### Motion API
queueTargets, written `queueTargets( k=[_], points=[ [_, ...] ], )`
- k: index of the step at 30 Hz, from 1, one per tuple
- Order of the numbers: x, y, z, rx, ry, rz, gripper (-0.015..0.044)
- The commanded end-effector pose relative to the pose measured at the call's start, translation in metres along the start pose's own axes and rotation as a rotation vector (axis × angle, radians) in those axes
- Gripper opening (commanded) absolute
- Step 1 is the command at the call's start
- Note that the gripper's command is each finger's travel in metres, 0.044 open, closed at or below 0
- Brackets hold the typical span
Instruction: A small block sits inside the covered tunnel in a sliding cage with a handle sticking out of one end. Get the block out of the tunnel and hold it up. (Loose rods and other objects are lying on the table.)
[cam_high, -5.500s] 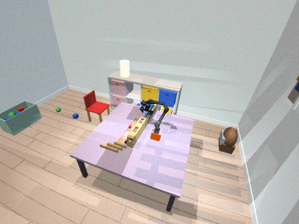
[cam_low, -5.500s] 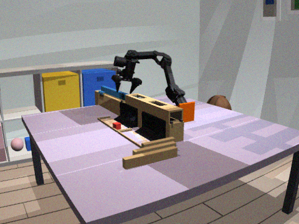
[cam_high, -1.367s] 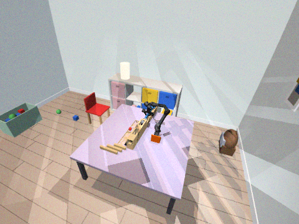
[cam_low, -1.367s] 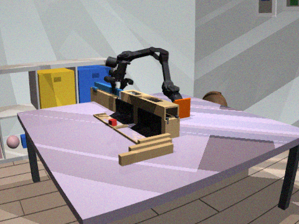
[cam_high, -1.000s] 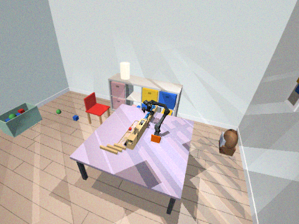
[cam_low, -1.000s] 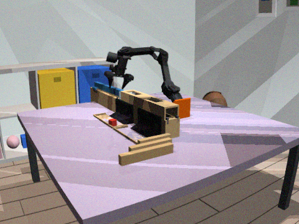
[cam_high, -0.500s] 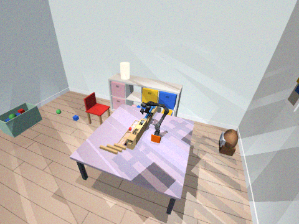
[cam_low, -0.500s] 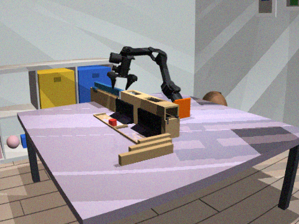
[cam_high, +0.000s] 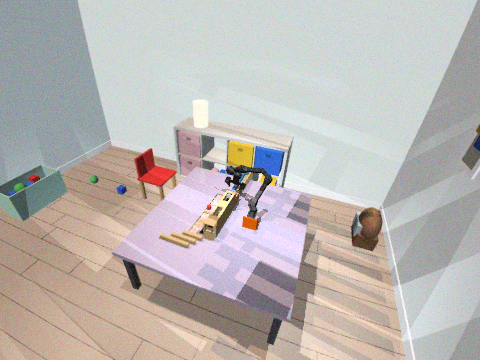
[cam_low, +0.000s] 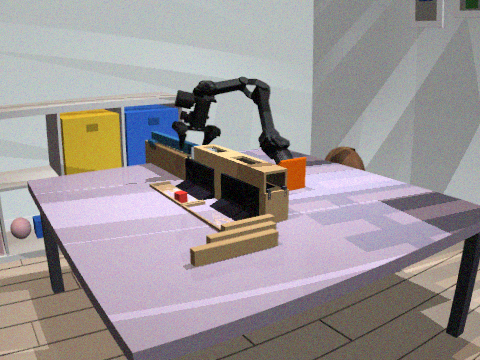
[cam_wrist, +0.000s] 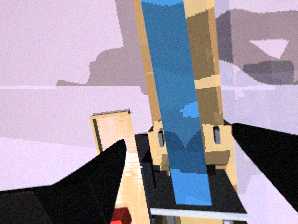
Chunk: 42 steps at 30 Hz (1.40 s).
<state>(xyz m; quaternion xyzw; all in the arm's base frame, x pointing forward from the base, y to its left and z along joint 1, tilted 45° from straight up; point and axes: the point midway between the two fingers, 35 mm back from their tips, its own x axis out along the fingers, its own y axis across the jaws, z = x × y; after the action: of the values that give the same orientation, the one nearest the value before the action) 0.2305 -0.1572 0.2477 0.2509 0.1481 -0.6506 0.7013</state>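
The tan tunnel (cam_high: 212, 228) (cam_low: 276, 204) has openings in its top and dark side openings. A long blue bar (cam_low: 169, 140) (cam_wrist: 172, 65), the handle, runs out of its far end along a tan channel (cam_low: 167, 161). In the wrist view its near end lies over a dark plate (cam_wrist: 227, 187). My gripper (cam_high: 234, 184) (cam_low: 196, 140) (cam_wrist: 179, 136) is wide open and empty above the bar, near the tunnel's far end, with one finger on each side. A small red block (cam_high: 209, 206) (cam_low: 180, 196) (cam_wrist: 120, 216) sits at the shallow wooden tray beside the tunnel. The tunnel's inside is mostly hidden.
Several loose wooden rods (cam_high: 174, 240) (cam_low: 234, 248) lie at the tunnel's near end. An orange panel (cam_high: 250, 223) (cam_low: 295, 173) stands by the arm's base. The shallow tray (cam_low: 161, 188) (cam_wrist: 112, 120) runs along the tunnel's side.
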Motion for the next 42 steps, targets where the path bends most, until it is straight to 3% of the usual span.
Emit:
queueTargets(
  k=[1,3,16,21,24,40,42],
  points=[
    [0.007,-0.004,-0.003,-0.008,0.004,-0.001,0.044],
    [0.01,-0.004,-0.003,-0.008,0.003,-0.001,0.044],
    [0.005,-0.001,-0.001,0.0,-0.001,0.0,0.0099],
    [0.005,-0.001,-0.001,0.0,-0.001,0.0,0.0065],
    [0.005,-0.001,0.002,0.0,0.0,-0.001,0.0],
    [0.017,-0.001,0.044,0.001,0.011,-0.004,0.0],
    [0.011,0.001,0.027,-0.044,0.026,0.007,0.0053]
  ],
)
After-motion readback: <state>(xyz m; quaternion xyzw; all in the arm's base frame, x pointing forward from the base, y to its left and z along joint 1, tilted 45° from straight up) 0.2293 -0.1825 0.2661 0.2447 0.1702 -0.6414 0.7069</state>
